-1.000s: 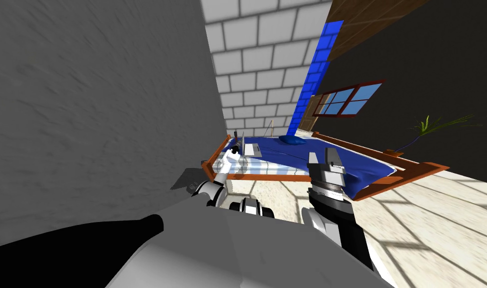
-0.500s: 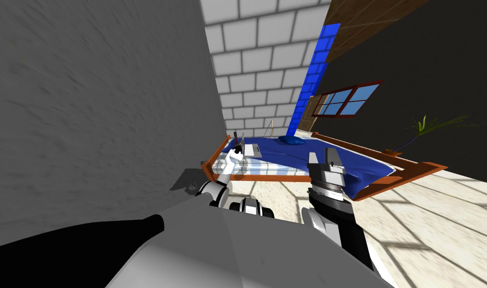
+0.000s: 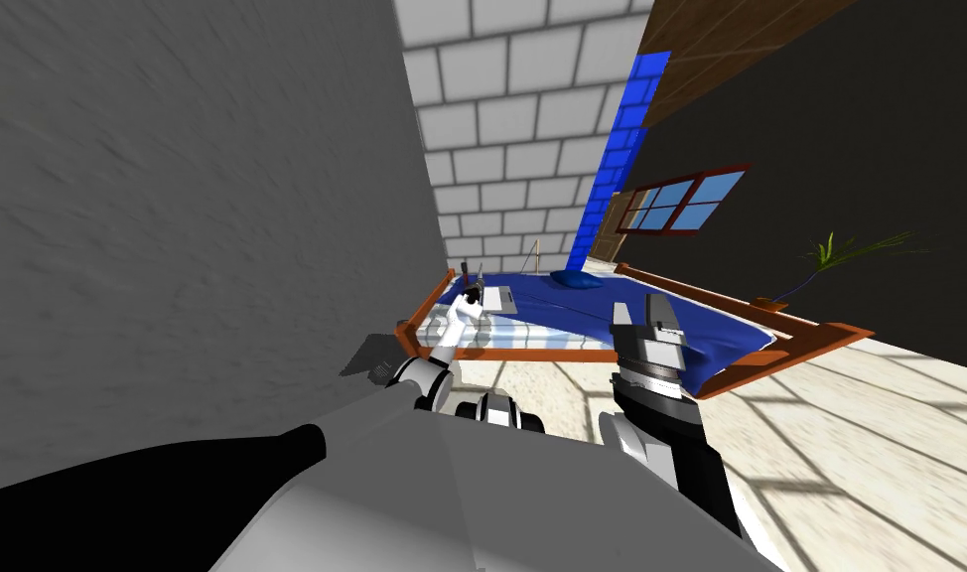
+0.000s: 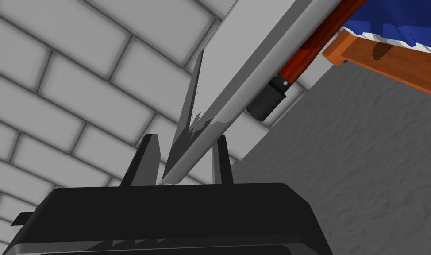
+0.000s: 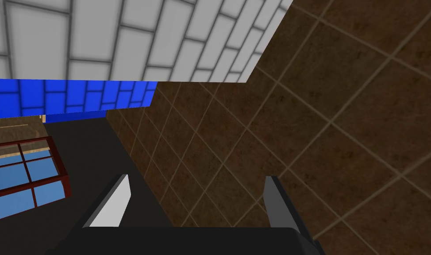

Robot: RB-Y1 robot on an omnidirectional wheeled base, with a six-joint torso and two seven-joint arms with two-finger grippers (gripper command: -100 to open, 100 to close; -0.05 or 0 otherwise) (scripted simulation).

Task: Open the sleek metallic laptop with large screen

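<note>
Fingers (image 4: 144, 159) of my left hand (image 4: 186, 141) stand close together, well short of their open spread, clamped on the sides of a grey slab that runs up between them. I take that slab for an edge of the laptop (image 4: 254, 62). A thinner, darker edge of it slants away in a narrow wedge just above the fingertips. I judge the two to be parts of the raised lid, with the base lying on the bed. Just beyond the slab is a red-brown post (image 4: 301, 55) capped in black, and past it the wooden frame of the bed (image 4: 387, 59) and a corner of blue blanket (image 4: 400, 17).

From the head, the left hand (image 3: 469, 295) is at the bed's left side, close by the grey wall (image 3: 223, 199), touching the laptop (image 3: 501, 298). The laptop's light grey flat part lies on the blanket, and a thin dark line rises from its side nearest the hand, which reads as the lid seen edge-on and raised. My right hand (image 3: 640, 310) hangs over the bed's near rail, well apart from the laptop, its fingers spread wide around nothing.

So the reach and the grip look done, and the lid looks off the base. How wide it stands is too small to tell. What is left, as I judge, is to swing it on until the screen stands clear, then let go.
</note>
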